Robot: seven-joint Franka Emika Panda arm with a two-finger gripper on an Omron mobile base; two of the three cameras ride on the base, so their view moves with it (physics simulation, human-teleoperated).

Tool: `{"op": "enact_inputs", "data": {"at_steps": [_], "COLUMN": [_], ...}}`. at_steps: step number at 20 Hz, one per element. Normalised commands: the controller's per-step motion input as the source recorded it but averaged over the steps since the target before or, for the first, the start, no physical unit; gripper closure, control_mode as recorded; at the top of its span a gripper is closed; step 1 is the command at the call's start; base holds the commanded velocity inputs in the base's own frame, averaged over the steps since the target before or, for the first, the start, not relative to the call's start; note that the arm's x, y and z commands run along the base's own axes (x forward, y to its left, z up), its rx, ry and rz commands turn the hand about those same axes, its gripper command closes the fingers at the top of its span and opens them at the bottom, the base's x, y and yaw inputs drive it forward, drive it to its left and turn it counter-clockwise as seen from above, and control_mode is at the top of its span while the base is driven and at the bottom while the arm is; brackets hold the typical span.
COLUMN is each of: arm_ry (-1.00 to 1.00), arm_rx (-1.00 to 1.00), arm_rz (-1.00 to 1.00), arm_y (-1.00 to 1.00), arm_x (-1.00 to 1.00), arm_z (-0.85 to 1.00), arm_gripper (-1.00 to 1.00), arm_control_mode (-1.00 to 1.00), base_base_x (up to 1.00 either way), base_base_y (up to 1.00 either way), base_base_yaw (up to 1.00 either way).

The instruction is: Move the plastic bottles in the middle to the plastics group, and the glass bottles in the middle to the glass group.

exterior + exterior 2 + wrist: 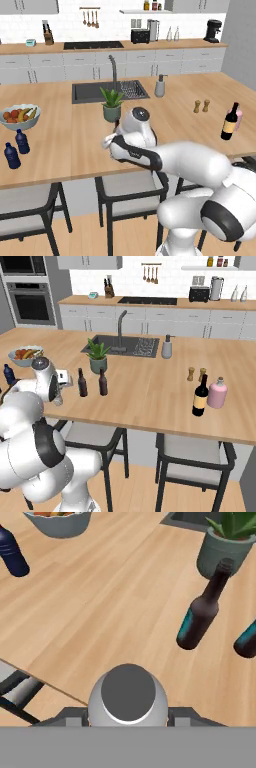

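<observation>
The gripper is clamped on the clear bottle, whose dark grey cap sits squarely between the two fingers, above the counter near its front edge, with two dark beer bottles standing beyond it beside the potted plant.

arm: bent low, reaching forward | gripper: jaws clamped
</observation>
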Motion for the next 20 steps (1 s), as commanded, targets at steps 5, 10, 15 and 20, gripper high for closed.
{"op": "enact_inputs", "data": {"at_steps": [5, 10, 15, 20], "arm_ry": [0.06, 0.07, 0.02, 0.00], "arm_rx": [-0.02, -0.06, -0.08, 0.00], "arm_rz": [0.16, 0.09, 0.00, 0.00], "arm_y": [0.90, 1.00, 0.87, 0.62], "arm_x": [-0.04, 0.00, 0.00, 0.00], "arm_z": [0.37, 0.05, 0.00, 0.00], "arm_gripper": [1.00, 1.00, 1.00, 1.00], "arm_control_mode": [-1.00, -1.00, -1.00, -1.00], "base_base_x": [0.00, 0.00, 0.00, 0.00], "base_base_y": [0.00, 0.00, 0.00, 0.00], "base_base_yaw": [0.00, 0.00, 0.00, 0.00]}}
